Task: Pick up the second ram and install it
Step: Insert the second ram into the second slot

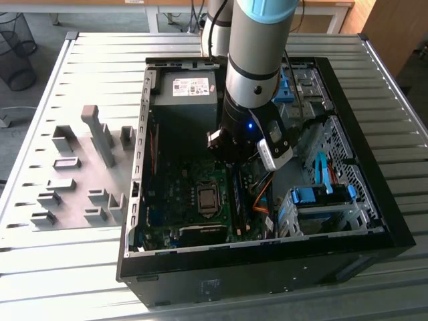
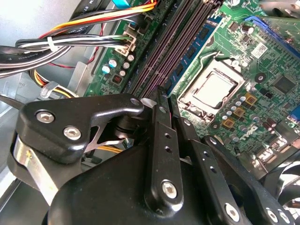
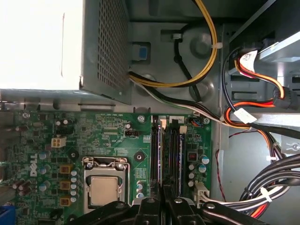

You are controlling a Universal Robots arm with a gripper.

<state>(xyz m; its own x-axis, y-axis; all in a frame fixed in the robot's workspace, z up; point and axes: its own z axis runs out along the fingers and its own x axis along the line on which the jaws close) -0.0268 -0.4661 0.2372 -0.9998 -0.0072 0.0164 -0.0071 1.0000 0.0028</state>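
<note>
A blue ram stick with black chips stands seated in one of the long black slots of the green motherboard, beside the processor socket. I cannot tell whether it is the second ram. The exterior view shows the stick inside the open computer case, just below my gripper. In both wrist views my gripper hovers over the near end of the slots. Its two black fingers are pressed together, and I see nothing between them.
The grey power supply fills the case's far corner. Bundled cables run beside the slots. A drive cage with blue clips stands at the exterior view's right. Outside the case lies a grey fixture plate with blocks.
</note>
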